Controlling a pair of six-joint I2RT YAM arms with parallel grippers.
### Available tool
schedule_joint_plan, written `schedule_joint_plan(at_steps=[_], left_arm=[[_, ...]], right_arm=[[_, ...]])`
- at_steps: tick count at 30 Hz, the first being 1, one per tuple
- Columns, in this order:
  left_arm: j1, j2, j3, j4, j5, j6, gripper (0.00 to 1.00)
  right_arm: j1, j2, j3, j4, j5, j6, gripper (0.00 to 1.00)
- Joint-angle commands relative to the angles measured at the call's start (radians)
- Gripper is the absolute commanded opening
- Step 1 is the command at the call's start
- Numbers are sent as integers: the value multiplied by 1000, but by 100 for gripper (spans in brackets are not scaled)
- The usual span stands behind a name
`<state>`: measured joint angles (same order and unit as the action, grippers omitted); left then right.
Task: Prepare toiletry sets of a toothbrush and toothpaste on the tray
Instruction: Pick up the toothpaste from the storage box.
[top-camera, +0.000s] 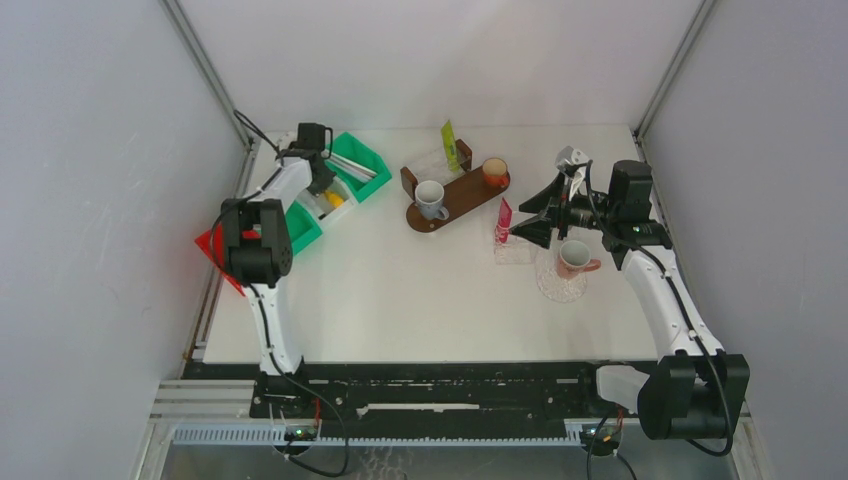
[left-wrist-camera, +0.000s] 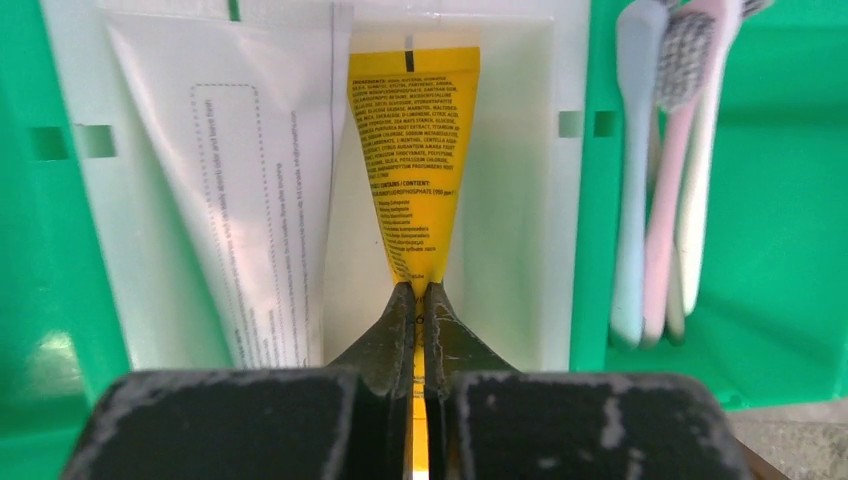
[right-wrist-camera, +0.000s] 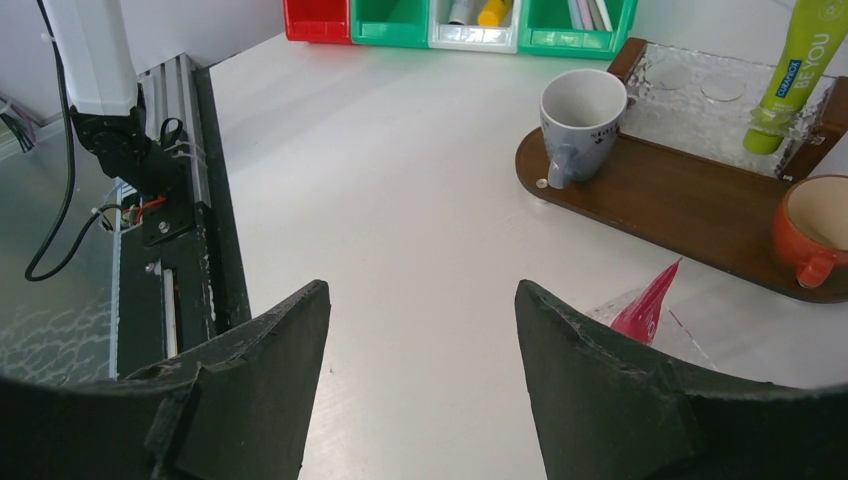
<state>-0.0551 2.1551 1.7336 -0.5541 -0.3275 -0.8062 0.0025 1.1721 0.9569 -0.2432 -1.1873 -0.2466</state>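
Left end effector (left-wrist-camera: 420, 296) pinches the yellow toothpaste tube (left-wrist-camera: 412, 150) lying in the white bin (left-wrist-camera: 505, 210); lift straight up, clear of the white tube (left-wrist-camera: 240, 200) alongside, before crossing to the wooden tray (top-camera: 465, 193).

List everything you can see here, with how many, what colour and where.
wooden tray: one, dark brown, mid-table
grey mug: one, grey, tray's left end
orange cup: one, orange, tray's right end
green tube: one, green-yellow, upright in clear holder on tray
pink tube: one, pink-red, at clear dish, off tray
pink mug: one, pink, on glass plate, right side
bins: four, red, green, white, green, left edge
yellow tube: one, yellow, white bin
white tube: one, white, beside it
toothbrushes: at least three, pale blue, pink, white, green bin
left gripper: one, black, shut on yellow tube
right gripper: one, black, open, by pink tube
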Motion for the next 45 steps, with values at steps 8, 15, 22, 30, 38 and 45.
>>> schedule_joint_plan(at_steps=[8, 15, 22, 30, 38, 45], left_arm=[[-6, -219, -111, 213, -47, 57, 0], [-6, -313, -250, 393, 59, 101, 0], [-15, -472, -466, 685, 199, 191, 0], [-89, -656, -672, 966, 286, 308, 0], [-251, -840, -852, 1228, 434, 494, 0], [-473, -954, -981, 1317, 441, 677, 0]], right_arm=[[0, -18, 34, 24, -15, -4, 76], [0, -19, 34, 25, -16, 0, 76], [-2, -24, 34, 29, -30, 7, 76], [-6, -30, 34, 38, -52, 19, 76], [-15, -37, 34, 69, -106, 71, 76], [-13, -47, 8, 233, -170, 262, 77]])
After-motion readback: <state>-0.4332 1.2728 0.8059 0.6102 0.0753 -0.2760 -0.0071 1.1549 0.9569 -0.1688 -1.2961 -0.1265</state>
